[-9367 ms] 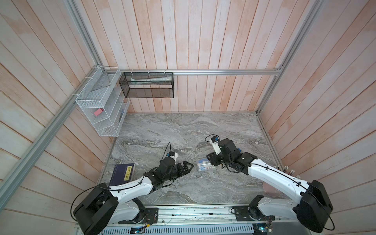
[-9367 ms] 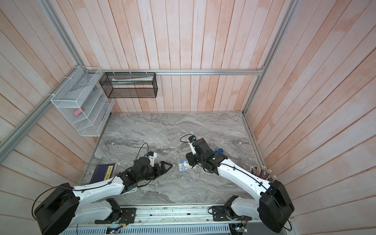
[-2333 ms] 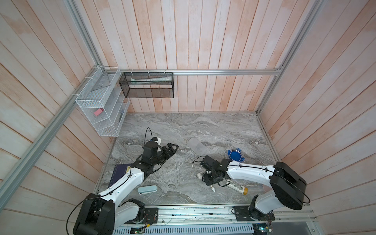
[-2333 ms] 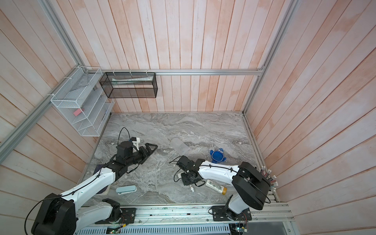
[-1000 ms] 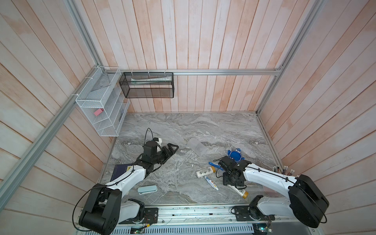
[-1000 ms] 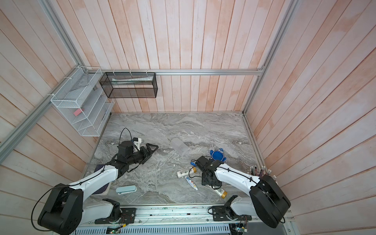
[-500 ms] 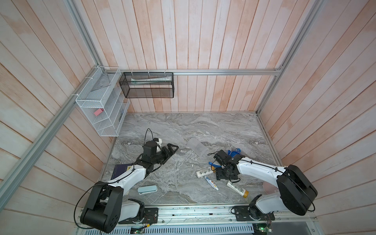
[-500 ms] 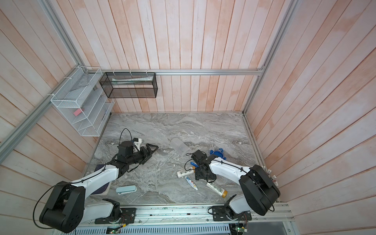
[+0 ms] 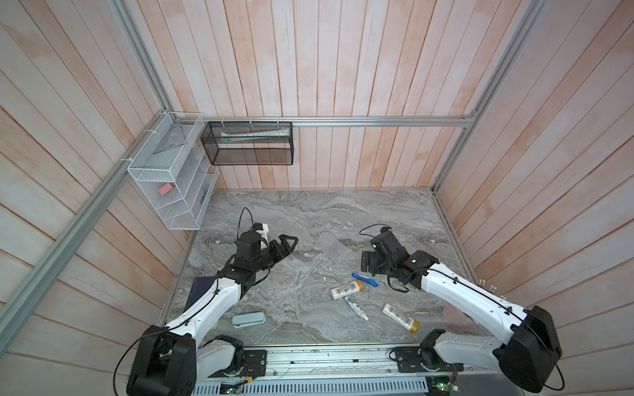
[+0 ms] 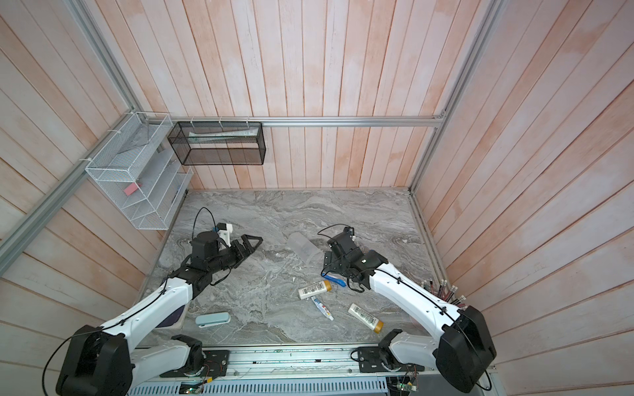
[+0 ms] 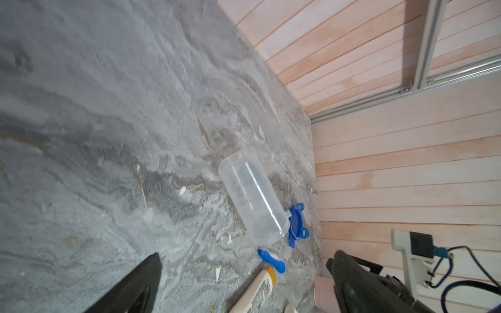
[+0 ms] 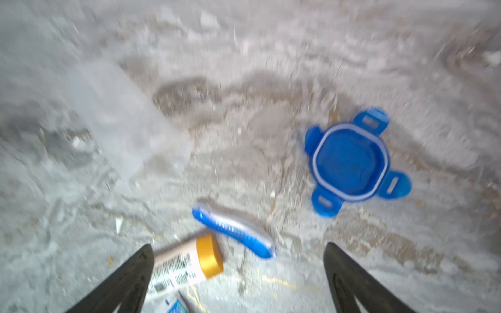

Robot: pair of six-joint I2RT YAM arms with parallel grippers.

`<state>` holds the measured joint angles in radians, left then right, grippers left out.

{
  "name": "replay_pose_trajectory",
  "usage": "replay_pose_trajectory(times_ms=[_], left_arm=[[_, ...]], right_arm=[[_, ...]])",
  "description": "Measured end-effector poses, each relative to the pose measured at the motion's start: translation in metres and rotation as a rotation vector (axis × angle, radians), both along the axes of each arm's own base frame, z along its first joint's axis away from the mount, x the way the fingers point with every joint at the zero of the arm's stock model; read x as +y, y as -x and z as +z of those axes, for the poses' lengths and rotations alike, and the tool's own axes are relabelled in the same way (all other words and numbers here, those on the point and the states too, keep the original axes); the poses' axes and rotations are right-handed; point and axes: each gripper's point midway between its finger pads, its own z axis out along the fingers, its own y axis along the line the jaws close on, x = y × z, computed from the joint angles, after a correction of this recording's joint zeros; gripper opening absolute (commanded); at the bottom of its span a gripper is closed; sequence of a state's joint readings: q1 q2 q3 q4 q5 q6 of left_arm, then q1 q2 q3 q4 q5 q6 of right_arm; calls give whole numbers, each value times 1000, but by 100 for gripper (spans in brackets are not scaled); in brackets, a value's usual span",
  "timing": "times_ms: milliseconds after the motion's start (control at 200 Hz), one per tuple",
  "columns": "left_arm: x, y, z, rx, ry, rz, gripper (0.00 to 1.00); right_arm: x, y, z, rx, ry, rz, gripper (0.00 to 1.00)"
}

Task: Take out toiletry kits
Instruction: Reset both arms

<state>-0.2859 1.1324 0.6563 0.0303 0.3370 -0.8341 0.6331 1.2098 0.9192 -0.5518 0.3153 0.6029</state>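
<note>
Plastic jar (image 9: 331,247) on its side, lid (image 12: 349,160) off near it. Out on the marble (image 9: 291,205): toothbrush (image 12: 233,230) just beside one bottle (image 9: 346,289), toothpaste (image 9: 356,308) close by, second bottle (image 9: 399,317) nearer the edge. Right gripper (image 12: 238,246) spread wide over the toothbrush, holding nothing; left gripper (image 9: 289,241) wide too, empty, well apart. Seems the emptying step, near done. Calls next for lifting clear without nudging anything.

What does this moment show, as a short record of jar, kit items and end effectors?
jar: clear jar on its side, lid off, looks empty
lid: blue lid flat on the table
kit items: bottle beside blue toothbrush, toothpaste tube, second bottle nearer the front; all lying on the table
left end effector: open, empty
right end effector: open, empty
other: pale blue case, untouched
</note>
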Motion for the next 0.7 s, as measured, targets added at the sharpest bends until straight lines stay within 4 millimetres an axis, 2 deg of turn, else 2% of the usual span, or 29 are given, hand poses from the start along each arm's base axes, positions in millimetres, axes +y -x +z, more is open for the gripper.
replay_pose_trajectory(times_ms=[145, 225, 280, 390, 490, 605, 700], left_arm=[[33, -11, 52, -241, -84, 166, 100], [54, -11, 60, -378, -149, 263, 100], [66, -9, 52, -446, -224, 305, 100], [82, -11, 25, -487, -416, 333, 100], [95, -23, 3, -468, -563, 340, 100], [122, -37, -27, -389, -660, 366, 100], [139, -44, -38, -374, -725, 375, 100]], right_arm=[[-32, -35, 44, -260, 27, -64, 98], [-54, -44, 52, -381, 66, -93, 98], [-71, -47, 48, -449, 98, -124, 98], [-103, -46, 21, -503, 201, -174, 98], [-129, -45, -1, -503, 295, -226, 98], [-156, -47, -12, -517, 379, -306, 98], [-173, -39, -26, -543, 413, -352, 98]])
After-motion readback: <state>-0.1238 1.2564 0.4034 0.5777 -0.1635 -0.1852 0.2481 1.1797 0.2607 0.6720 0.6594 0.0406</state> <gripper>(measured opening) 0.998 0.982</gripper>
